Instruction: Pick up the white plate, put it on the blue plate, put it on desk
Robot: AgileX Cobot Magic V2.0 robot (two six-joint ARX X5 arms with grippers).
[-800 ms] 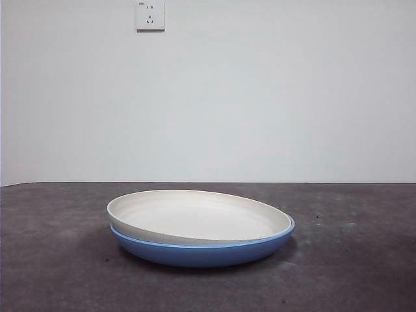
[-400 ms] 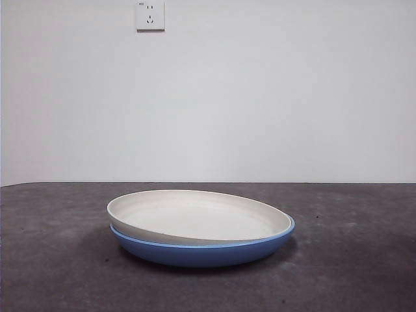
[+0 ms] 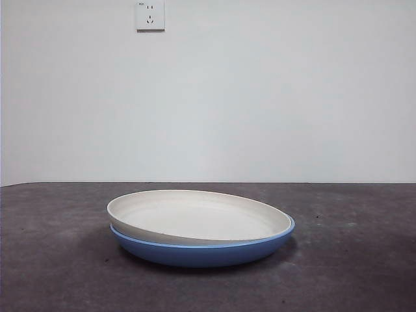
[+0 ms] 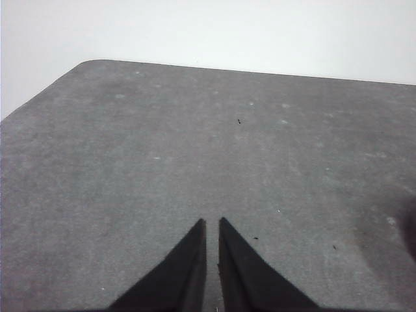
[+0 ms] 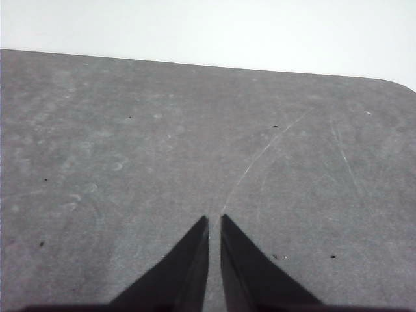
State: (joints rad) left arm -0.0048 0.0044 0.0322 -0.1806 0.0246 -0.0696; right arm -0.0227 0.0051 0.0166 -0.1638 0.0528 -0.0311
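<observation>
The white plate [image 3: 195,216] lies inside the blue plate [image 3: 201,252], slightly tilted with its left rim raised, on the dark grey desk [image 3: 52,260] in the middle of the front view. Neither arm shows in the front view. My left gripper [image 4: 212,224] is shut and empty over bare desk [image 4: 195,143]; no plate shows in its wrist view. My right gripper [image 5: 214,221] is shut and empty over bare desk [image 5: 162,130]; no plate shows there either.
A white wall with a power socket [image 3: 150,15] stands behind the desk. The desk's rounded far corner [image 4: 91,64] shows in the left wrist view, and another corner [image 5: 396,84] in the right wrist view.
</observation>
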